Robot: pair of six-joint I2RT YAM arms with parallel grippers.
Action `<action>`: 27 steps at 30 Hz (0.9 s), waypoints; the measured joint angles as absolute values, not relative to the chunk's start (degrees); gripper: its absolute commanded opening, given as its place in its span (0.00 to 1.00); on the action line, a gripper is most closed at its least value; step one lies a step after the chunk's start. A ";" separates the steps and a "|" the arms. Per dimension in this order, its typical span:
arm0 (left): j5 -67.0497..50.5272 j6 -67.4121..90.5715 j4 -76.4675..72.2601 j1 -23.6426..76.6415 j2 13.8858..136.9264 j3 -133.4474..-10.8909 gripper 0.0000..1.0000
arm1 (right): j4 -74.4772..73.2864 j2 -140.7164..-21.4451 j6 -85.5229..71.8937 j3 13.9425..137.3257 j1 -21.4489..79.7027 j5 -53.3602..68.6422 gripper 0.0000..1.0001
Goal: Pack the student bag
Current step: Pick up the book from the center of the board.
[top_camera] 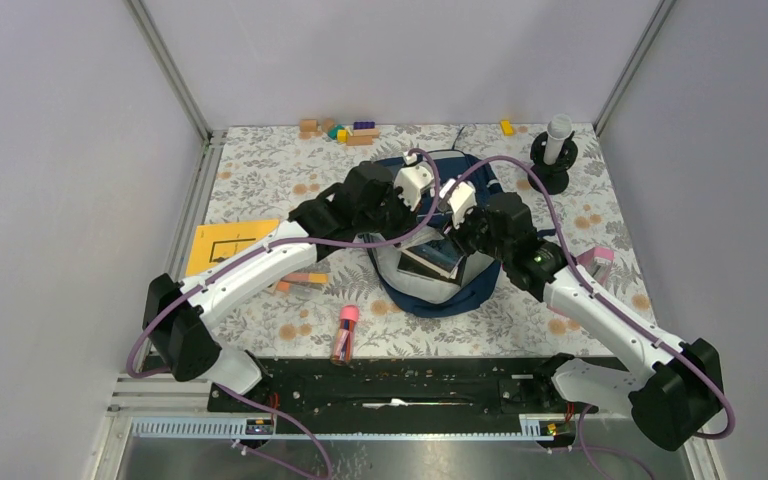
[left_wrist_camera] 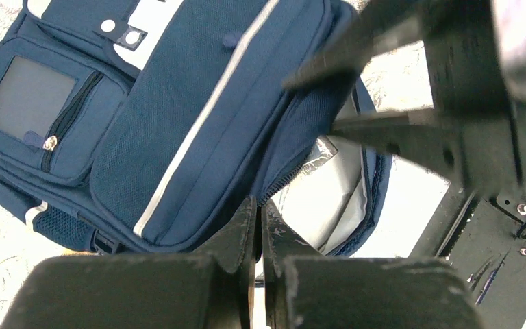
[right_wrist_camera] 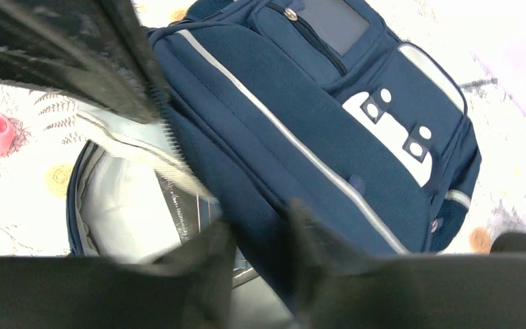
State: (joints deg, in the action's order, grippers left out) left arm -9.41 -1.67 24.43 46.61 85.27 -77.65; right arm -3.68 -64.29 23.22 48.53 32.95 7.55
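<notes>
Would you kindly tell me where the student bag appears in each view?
Top external: student bag at the table's centre, partly hidden.
Left wrist: bag fills upper left and middle.
Right wrist: bag fills centre and right.
Shared landmark: its open compartment with pale lining, seen in all three.

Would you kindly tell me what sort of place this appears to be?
Probably a lab robot test cell: plain panel walls, a left arm and right arm bolted at a floral table, toy blocks.

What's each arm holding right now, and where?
Left gripper pinches the student bag by its opening's zipper rim. Right gripper jaws straddle the front panel's edge; grip cannot be told.
</notes>
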 measured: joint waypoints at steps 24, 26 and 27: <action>2.37 24.99 14.44 16.58 65.30 -50.39 0.99 | 3.79 -56.29 16.34 37.17 33.06 5.32 0.00; 1.74 28.36 13.30 10.85 64.05 -47.59 0.99 | 3.79 -56.29 16.16 37.17 33.06 5.19 0.00; 0.69 30.17 12.29 7.46 63.68 -45.89 0.99 | 3.81 -56.29 16.12 37.17 33.06 5.13 0.00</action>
